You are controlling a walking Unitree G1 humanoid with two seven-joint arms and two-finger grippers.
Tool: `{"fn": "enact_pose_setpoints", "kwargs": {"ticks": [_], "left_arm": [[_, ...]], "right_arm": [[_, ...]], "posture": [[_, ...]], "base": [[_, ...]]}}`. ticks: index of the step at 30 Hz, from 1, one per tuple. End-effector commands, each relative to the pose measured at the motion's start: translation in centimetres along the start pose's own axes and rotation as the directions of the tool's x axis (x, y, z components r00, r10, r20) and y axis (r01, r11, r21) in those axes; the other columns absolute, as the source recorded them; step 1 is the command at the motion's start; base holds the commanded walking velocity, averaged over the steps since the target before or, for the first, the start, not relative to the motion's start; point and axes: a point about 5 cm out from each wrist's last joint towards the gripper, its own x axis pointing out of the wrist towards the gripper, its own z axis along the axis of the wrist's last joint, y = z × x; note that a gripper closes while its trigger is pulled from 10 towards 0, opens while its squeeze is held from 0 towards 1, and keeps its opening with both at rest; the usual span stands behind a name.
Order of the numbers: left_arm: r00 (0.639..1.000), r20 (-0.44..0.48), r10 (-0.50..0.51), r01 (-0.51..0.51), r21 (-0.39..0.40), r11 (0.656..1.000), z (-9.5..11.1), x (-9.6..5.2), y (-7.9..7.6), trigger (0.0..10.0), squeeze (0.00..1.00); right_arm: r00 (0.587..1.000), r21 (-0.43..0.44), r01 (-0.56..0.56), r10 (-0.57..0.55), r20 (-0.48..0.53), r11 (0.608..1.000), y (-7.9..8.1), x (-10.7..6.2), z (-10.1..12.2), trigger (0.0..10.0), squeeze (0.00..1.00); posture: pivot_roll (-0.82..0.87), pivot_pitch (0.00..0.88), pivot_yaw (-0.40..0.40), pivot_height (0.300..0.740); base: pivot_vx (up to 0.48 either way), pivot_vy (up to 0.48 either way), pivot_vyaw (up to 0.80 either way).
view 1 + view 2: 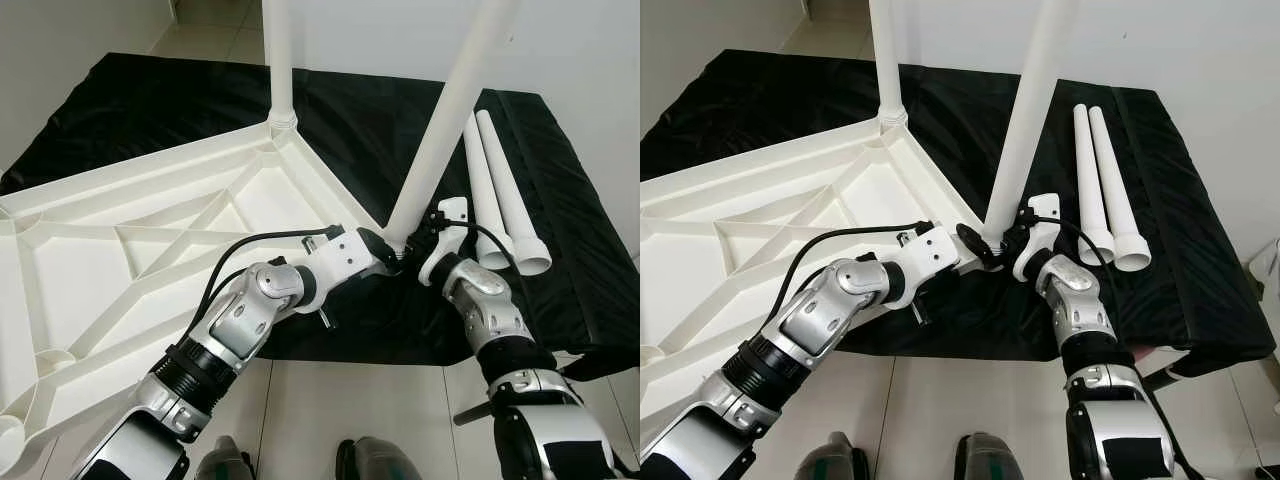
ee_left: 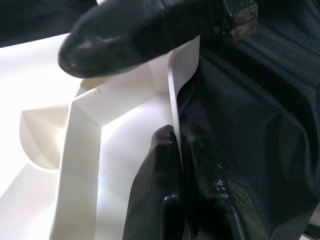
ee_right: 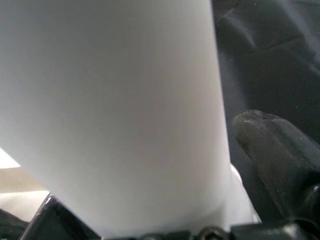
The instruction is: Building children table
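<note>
Upturned white tabletop (image 1: 120,260), left gripper (image 2: 176,145) pinching its corner rim, right gripper (image 1: 418,243) clamped on tilted leg (image 1: 445,125), two spare legs (image 1: 500,190) at 3 o'clock.

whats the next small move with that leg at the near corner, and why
Probably tilt the held leg upright and press it down. It leans away from vertical, while the far leg stands straight in its socket. The right claw grips the leaning leg near its base at the tabletop corner, and the left claw pinches the rim there, bracing it.
</note>
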Motion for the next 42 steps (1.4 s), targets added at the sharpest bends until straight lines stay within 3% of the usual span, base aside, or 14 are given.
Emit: {"fn": "enact_pose_setpoints", "kwargs": {"ticks": [1,12,20,25,26,27,28,29,39,42], "left_arm": [[0.989,0.006,-0.145,0.145,0.030,0.989,0.4,0.6,-2.1,10.0,0.00],[0.989,0.004,-0.147,0.146,0.026,0.989,0.4,0.6,-2.2,10.0,0.00],[0.989,0.000,-0.150,0.150,0.029,0.988,0.4,0.5,-2.2,10.0,0.00],[0.989,-0.002,-0.149,0.149,0.028,0.988,0.4,0.5,-2.1,10.0,0.00],[0.989,-0.003,-0.149,0.149,0.027,0.988,0.4,0.5,-2.1,10.0,0.00],[0.989,-0.003,-0.149,0.149,0.027,0.989,0.4,0.5,-2.1,10.0,0.00],[0.989,-0.003,-0.148,0.149,0.026,0.989,0.3,0.5,-2.1,10.0,0.00],[0.989,-0.003,-0.149,0.149,0.026,0.988,0.3,0.4,-2.2,10.0,0.00],[0.988,-0.003,-0.152,0.152,0.026,0.988,0.3,0.4,-2.2,10.0,0.00],[0.988,-0.003,-0.152,0.152,0.024,0.988,0.3,0.4,-2.2,10.0,0.00]], "right_arm": [[0.999,-0.015,-0.040,0.040,-0.009,0.999,0.6,0.7,0.0,10.0,0.00],[0.999,0.005,-0.046,0.046,-0.001,0.999,0.3,0.7,-0.2,10.0,0.00],[0.998,0.040,-0.009,0.007,0.065,0.999,0.0,1.4,0.5,10.0,0.00],[0.998,0.015,0.015,-0.016,0.063,1.000,0.1,1.6,0.4,10.0,0.00],[0.998,0.013,0.022,-0.023,0.063,1.000,0.1,1.6,0.3,6.5,0.00],[0.997,0.027,0.038,-0.040,0.063,0.999,-0.1,1.6,0.3,6.5,0.00],[0.997,0.029,0.043,-0.044,0.060,0.999,-0.2,1.6,0.2,3.8,0.00],[0.997,0.033,0.046,-0.048,0.058,0.998,-0.3,1.5,0.2,0.0,0.00],[0.997,0.032,0.051,-0.053,0.058,0.998,-0.5,1.3,0.2,0.0,0.00],[0.989,-0.010,0.146,-0.146,0.006,0.989,-0.6,1.5,-0.2,0.0,0.00]], "posture": [[-0.06,0.006,0.005,0.740],[-0.06,0.004,0.007,0.740],[-0.05,0.006,0.010,0.740],[-0.05,0.008,0.012,0.740],[-0.05,0.008,0.012,0.740],[-0.05,0.008,0.012,0.740],[-0.05,0.008,0.012,0.740],[-0.05,0.011,0.014,0.740],[-0.05,0.012,0.013,0.740],[-0.05,0.013,0.007,0.740]], "base": [[0.000,0.000,0.00],[0.000,0.000,0.00],[0.000,0.000,0.00],[0.000,0.000,0.00],[0.000,0.000,0.00],[0.000,0.000,0.00],[0.000,0.000,0.00],[0.000,0.000,0.00],[0.000,0.000,0.00],[0.000,0.000,0.00]]}}
